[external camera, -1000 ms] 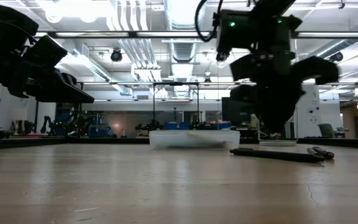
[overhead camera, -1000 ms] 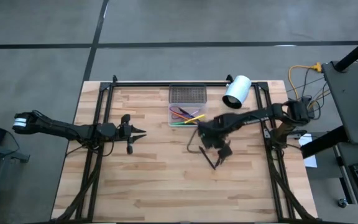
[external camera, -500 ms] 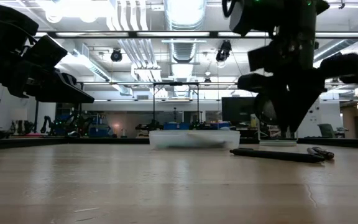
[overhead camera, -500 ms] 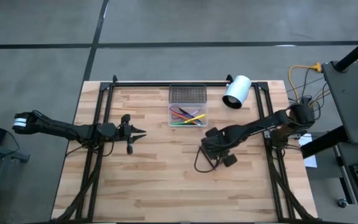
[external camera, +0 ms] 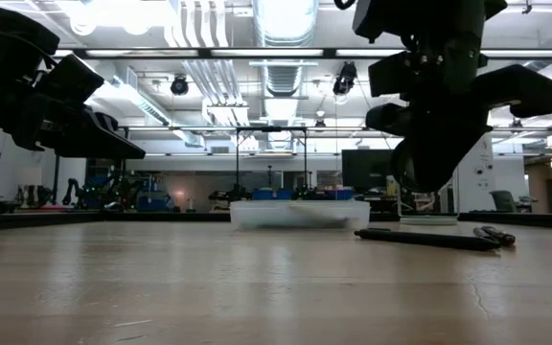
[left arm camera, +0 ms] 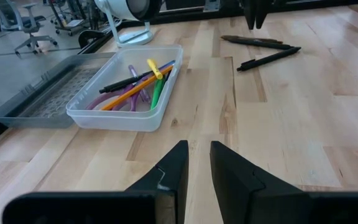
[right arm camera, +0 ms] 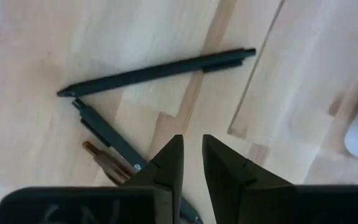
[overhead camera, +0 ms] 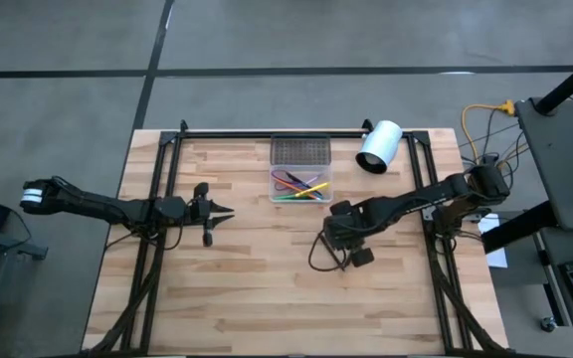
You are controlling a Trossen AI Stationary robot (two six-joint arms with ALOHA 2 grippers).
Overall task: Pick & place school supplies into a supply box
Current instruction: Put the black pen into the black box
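Right wrist view: the right gripper hangs just above the bench, its fingers drawn to a narrow slit and holding nothing. Directly beneath and just ahead lie two dark pens whose tips nearly meet, making a V on the wood, and a brown stick-like item lies beside the shorter pen; its far end is hidden by the fingers. High view places this gripper right of the bench's centre, near the supply box but apart from it. That box is a clear tray with a grey mesh-patterned part on its far end; inside lie a green pen, a yellow pencil, an orange stick and purple-handled scissors, crossed over one another. Left wrist view shows the left gripper waiting low over the left half of the bench, fingers close together with a slim gap, empty, pointed toward the box. Farthest back, a white desk lamp with a dark opening stands upright on its base near the bench's rear right corner.
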